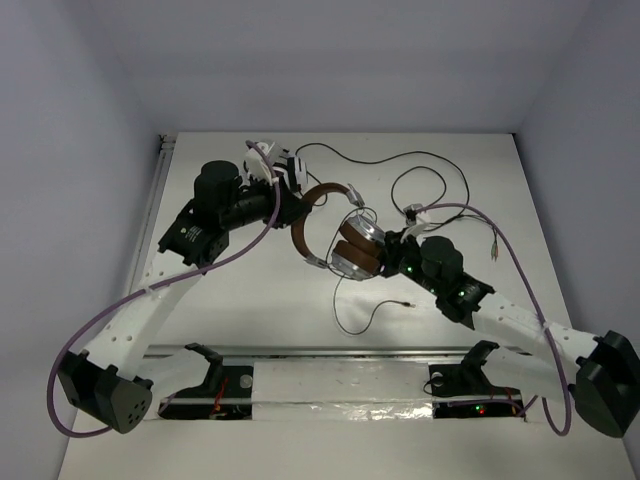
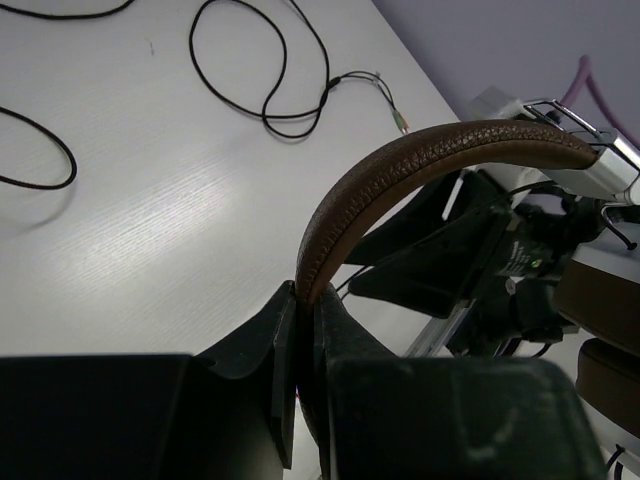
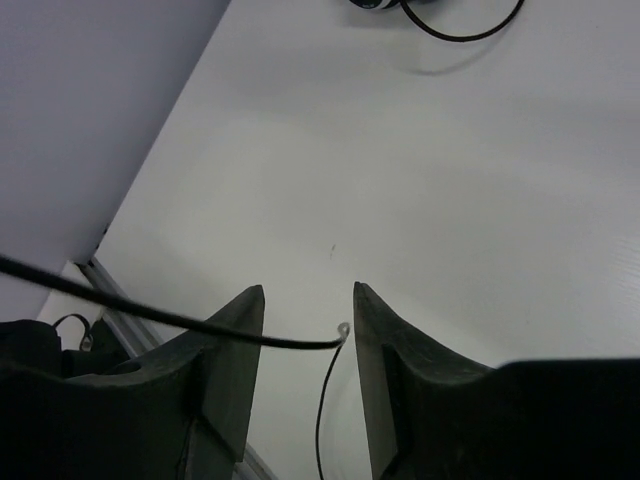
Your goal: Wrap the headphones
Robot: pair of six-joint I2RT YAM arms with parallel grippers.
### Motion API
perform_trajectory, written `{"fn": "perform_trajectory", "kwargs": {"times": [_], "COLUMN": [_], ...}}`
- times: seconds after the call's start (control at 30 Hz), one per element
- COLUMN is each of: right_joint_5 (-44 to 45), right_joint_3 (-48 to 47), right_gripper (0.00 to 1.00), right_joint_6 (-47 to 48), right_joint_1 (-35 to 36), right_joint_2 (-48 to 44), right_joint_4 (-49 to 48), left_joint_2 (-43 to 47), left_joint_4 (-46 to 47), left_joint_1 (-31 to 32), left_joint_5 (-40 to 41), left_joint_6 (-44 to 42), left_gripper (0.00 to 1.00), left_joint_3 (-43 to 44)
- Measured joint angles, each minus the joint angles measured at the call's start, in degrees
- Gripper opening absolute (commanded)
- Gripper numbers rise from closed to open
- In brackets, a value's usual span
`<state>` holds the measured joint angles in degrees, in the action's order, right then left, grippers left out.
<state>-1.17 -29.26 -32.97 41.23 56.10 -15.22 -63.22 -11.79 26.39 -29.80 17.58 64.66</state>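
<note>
The headphones [image 1: 345,240] have a brown headband [image 1: 318,192] and brown-and-silver ear cups [image 1: 357,252], and are held up over the table's middle. My left gripper [image 1: 291,206] is shut on the headband, which arcs up and right from the gripper in the left wrist view [image 2: 400,165], where the gripper [image 2: 305,298] pinches it. My right gripper [image 1: 393,244] sits just right of the ear cups. In the right wrist view it [image 3: 307,292] is open, with the thin dark cable [image 3: 200,325] crossing loosely between its fingers.
Loose cable loops [image 1: 432,172] lie on the white table behind the headphones, with plug ends at the right [image 1: 494,250] and one in front [image 1: 405,303]. A metal rail [image 1: 350,352] runs along the near edge. Walls enclose the table on three sides.
</note>
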Motion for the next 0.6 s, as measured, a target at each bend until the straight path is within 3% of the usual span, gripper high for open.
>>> {"fn": "perform_trajectory", "kwargs": {"times": [0.13, 0.6], "right_joint_5": [-1.29, -5.75], "right_joint_3": [0.98, 1.75], "right_gripper": [0.54, 0.54], "right_joint_6": [-0.5, -3.82], "right_joint_1": [-0.42, -0.42], "right_joint_2": [4.59, 20.15], "right_joint_4": [-7.45, -25.92], "left_joint_2": [0.0, 0.0], "left_joint_4": [0.04, -0.35], "left_joint_1": [0.0, 0.0], "left_joint_5": [0.5, 6.16], "left_joint_6": [1.49, 5.33], "left_gripper": [0.0, 0.0], "left_joint_3": [2.16, 7.02]}}
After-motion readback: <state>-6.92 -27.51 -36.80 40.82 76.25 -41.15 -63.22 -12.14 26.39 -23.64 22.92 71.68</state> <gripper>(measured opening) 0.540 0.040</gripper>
